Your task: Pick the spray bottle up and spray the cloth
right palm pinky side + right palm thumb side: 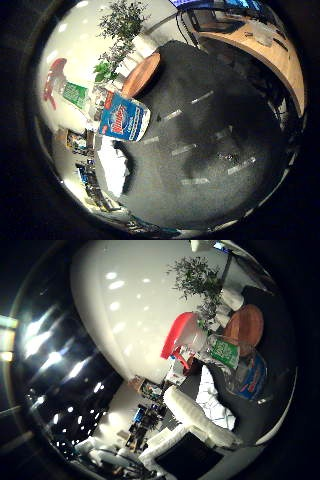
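Spray bottle (pixel 107 107) stands on the dark table (pixel 210 150) beside the white cloth (pixel 114 167); hand (pixel 192 432) grip can't be told

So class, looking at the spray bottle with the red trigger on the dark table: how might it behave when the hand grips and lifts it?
The spray bottle is tall and narrow, so a sideways nudge would probably tip it. Its clear body looks like smooth plastic, so it may slip in the hand. It is likely stiff enough to hold its shape. How full it is, and so its weight, cannot be told.

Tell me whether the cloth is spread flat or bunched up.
Bunched up. The white cloth lies crumpled in folds on the dark table, beside the spray bottle, not smoothed out.
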